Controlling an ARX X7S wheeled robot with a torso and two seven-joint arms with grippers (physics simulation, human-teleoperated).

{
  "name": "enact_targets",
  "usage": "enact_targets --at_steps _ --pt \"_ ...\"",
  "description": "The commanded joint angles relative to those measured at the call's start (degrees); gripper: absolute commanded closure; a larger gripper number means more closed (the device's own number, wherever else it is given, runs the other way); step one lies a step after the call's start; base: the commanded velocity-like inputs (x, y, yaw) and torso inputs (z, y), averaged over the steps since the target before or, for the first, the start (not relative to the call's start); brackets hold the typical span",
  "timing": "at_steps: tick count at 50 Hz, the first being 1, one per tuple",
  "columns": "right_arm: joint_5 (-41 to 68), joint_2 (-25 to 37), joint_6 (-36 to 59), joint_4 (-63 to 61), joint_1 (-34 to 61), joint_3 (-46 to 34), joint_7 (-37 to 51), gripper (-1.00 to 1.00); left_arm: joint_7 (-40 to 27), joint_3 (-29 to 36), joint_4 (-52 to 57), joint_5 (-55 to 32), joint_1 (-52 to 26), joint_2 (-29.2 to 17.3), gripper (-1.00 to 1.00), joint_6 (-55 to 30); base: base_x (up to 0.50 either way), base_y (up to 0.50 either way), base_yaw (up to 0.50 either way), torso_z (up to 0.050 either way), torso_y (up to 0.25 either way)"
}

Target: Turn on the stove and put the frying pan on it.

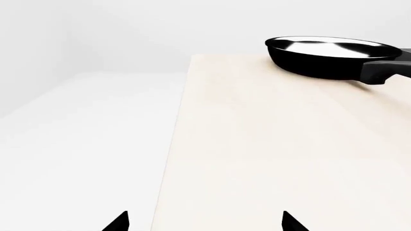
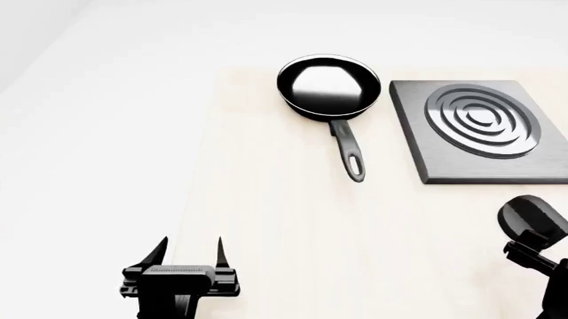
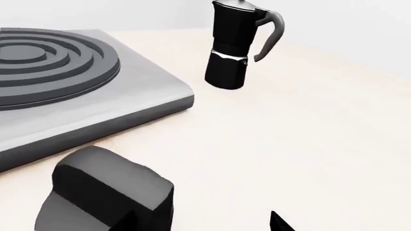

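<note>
Here is the pale wooden desk (image 2: 293,226) seen from the head camera, and the frying pan (image 2: 328,86) sits toward the far side, its shiny inside catching the light, its long slim handle (image 2: 348,149) running back toward the robot with the end loop nearest us. Just to the right of it, apart from the pan's rim and not touching, lies the stove (image 2: 483,129), a flat dark grey slab with raised concentric rings, partly cut off by the edge of the view. The pan is on the desk, not on the stove. Down at the near left, the left hand (image 2: 191,252) hangs over the desk's left edge, its two pointed fingers spread apart and nothing between them; the left wrist camera shows those same two fingertips (image 1: 119,222) wide apart, with the pan well ahead near the desk's far end. Over on the right, the right hand (image 2: 533,232) is only partly in view, low at the near right, short of the stove's front edge; whether it is open or closed, I cannot tell. The right wrist camera shows a blocky black knob (image 3: 106,197) close up just beside the stove's front edge, and beyond the slab's corner a black and silver moka pot (image 3: 236,45) stands upright on the desk.
</note>
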Motion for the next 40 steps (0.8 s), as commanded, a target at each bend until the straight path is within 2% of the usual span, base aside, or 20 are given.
enact_targets --at_steps 1,26,40 --pt "0.02 0.44 -0.05 1.28 0.22 0.47 0.09 -1.0 -0.26 0.25 -0.01 -0.17 -0.07 -0.2 -1.0 0.07 0.0 0.0 0.0 0.0 0.0" --pt "2.0 3.23 4.18 -1.6 0.1 2.59 0.44 -1.0 -0.79 0.86 -0.01 -0.43 -0.14 -0.61 -1.0 0.11 0.0 0.0 0.0 0.0 0.0" --pt "2.43 3.16 3.29 0.82 1.76 2.69 -0.26 -1.0 -1.06 1.11 -0.31 -0.64 -0.33 -0.75 -1.0 0.18 0.0 0.0 0.0 0.0 0.0"
